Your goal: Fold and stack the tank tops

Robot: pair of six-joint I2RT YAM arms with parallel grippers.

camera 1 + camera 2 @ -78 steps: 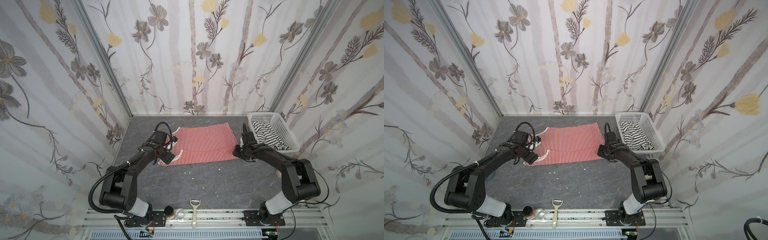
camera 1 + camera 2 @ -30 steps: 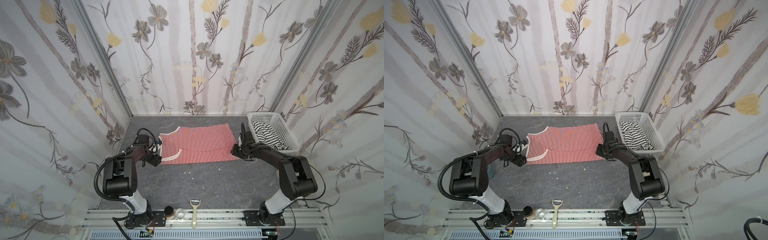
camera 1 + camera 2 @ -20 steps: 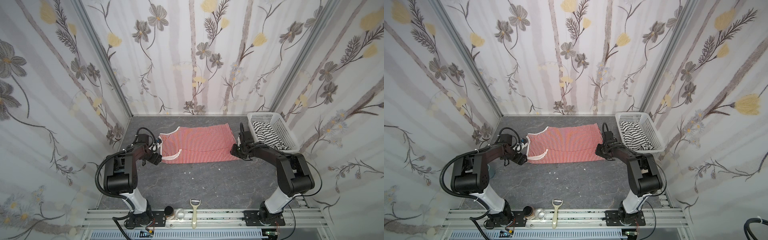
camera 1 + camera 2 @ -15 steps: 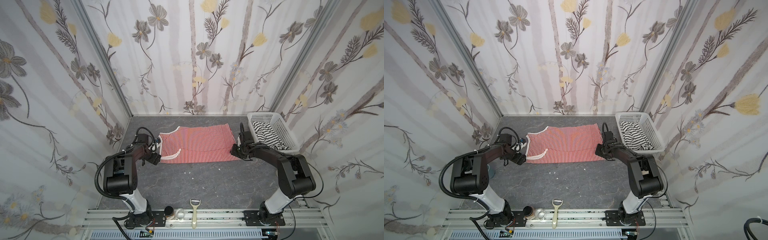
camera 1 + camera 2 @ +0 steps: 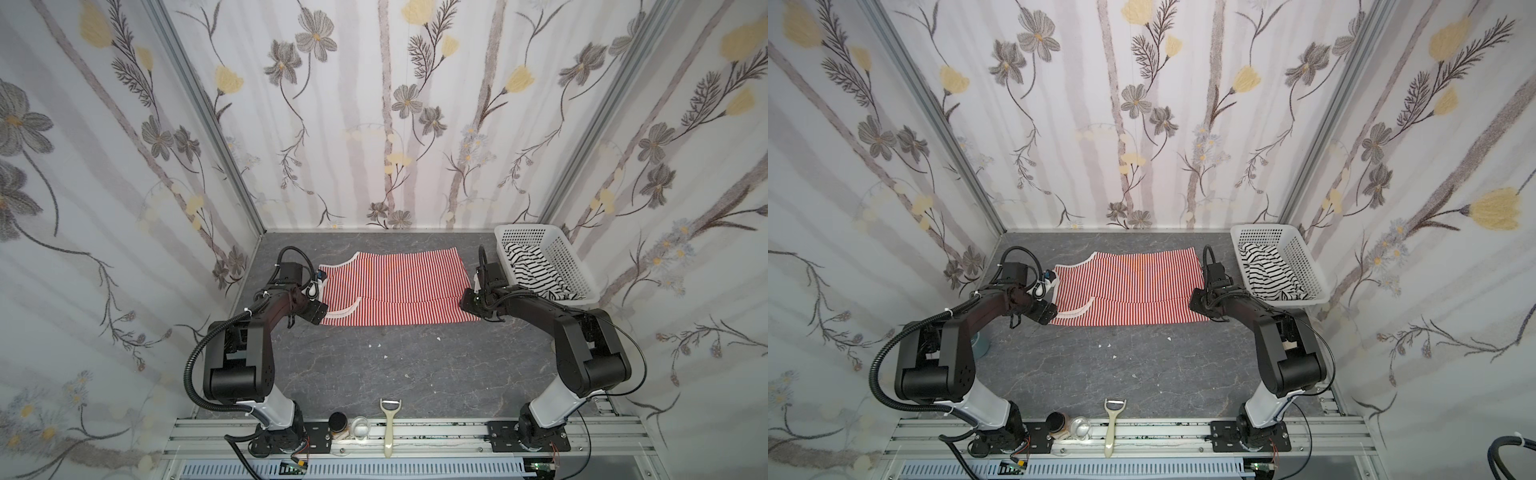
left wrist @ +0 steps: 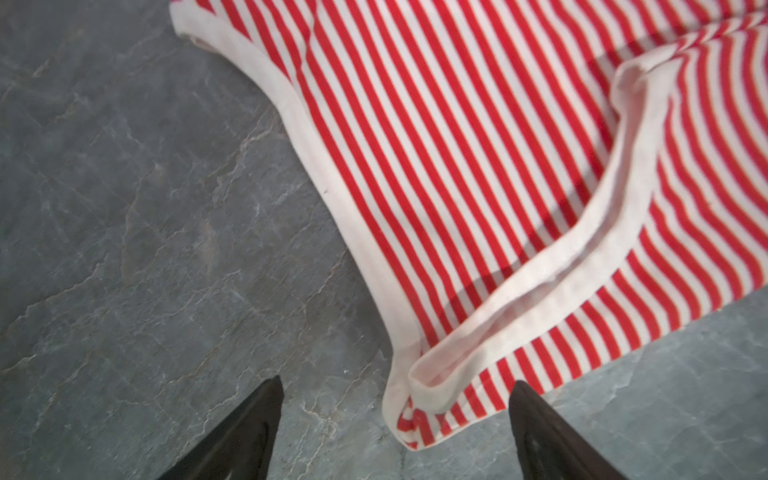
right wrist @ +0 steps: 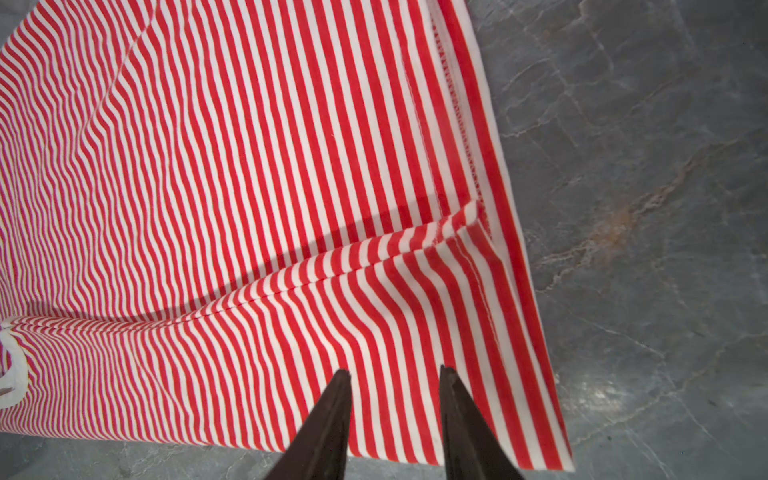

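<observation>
The red-and-white tank top [image 5: 395,291] [image 5: 1129,291] lies spread on the grey table, its near long edge folded over itself. My left gripper [image 5: 318,318] [image 5: 1048,313] [image 6: 395,382] is open at the near-left corner, where the white-edged shoulder tip [image 6: 424,411] lies between its fingers, not gripped. My right gripper [image 5: 465,301] [image 5: 1196,301] [image 7: 395,370] hovers over the near-right hem corner, jaws apart above flat cloth. The black-striped tank top [image 5: 536,270] [image 5: 1266,272] lies crumpled in the basket.
The white perforated basket [image 5: 577,266] [image 5: 1304,257] stands at the back right, beside the right arm. On the front rail lie a peeler [image 5: 390,424], a small jar [image 5: 338,422] and a glass cup [image 5: 360,426]. Patterned walls close in three sides.
Since the earliest frames the left gripper has come off the bunched shoulder end, which now lies flat, and drawn back left. Over the last second the right gripper barely shifts, while the left one moves.
</observation>
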